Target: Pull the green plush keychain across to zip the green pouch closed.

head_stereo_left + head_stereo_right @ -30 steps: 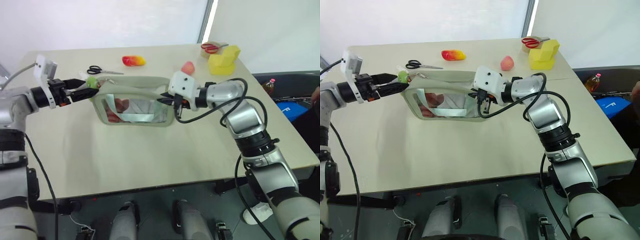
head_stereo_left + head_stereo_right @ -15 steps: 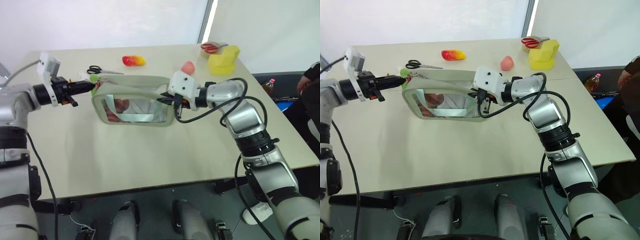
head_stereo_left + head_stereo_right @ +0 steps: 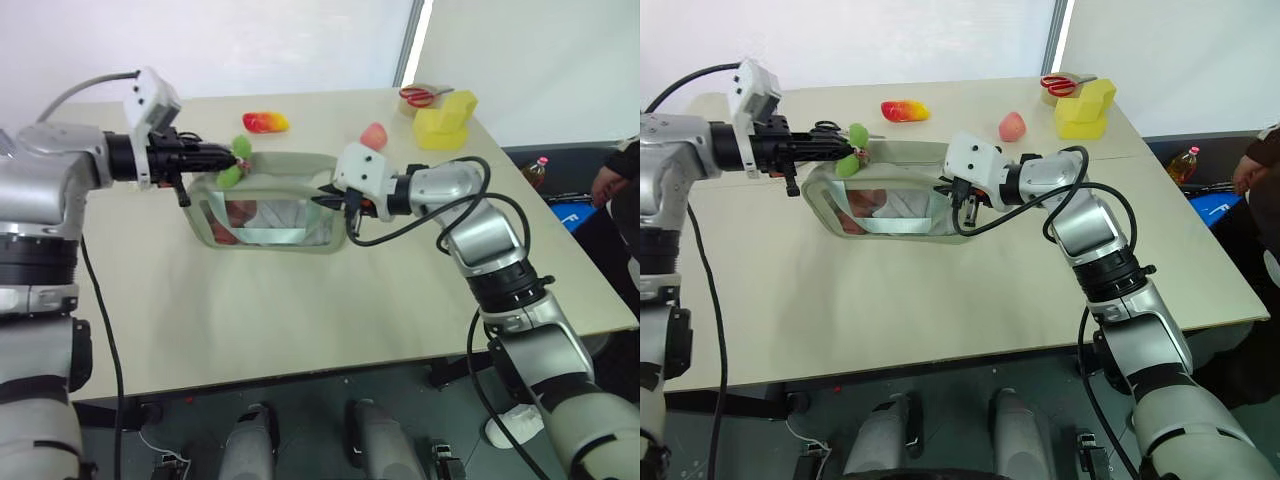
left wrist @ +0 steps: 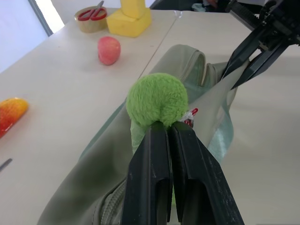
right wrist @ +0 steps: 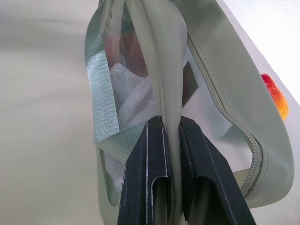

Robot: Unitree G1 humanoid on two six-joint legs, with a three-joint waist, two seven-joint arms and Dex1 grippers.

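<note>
The green pouch (image 3: 272, 222) is held up on edge over the table, and its clear window shows pink and white contents. My left gripper (image 3: 229, 158) is shut on the green plush keychain (image 4: 157, 99) at the pouch's top left corner. The fuzzy lime plush bulges just past the fingertips (image 4: 159, 132). At the pouch's right end, my right gripper (image 3: 327, 200) is shut on a fold of the sage fabric (image 5: 171, 89). The zipper track (image 5: 224, 105) runs along the top edge between the two grippers.
Behind the pouch on the table lie an orange-red toy fruit (image 3: 266, 121), a pink peach (image 3: 375, 134), a yellow block (image 3: 446, 118) and a tape roll with red scissors (image 3: 424, 96). Black scissors (image 3: 825, 127) lie near my left arm. A person's arm (image 3: 612, 178) shows at the right edge.
My left gripper went from open to shut on the keychain, then moved right and slightly up along the pouch's top. The right gripper kept still.
</note>
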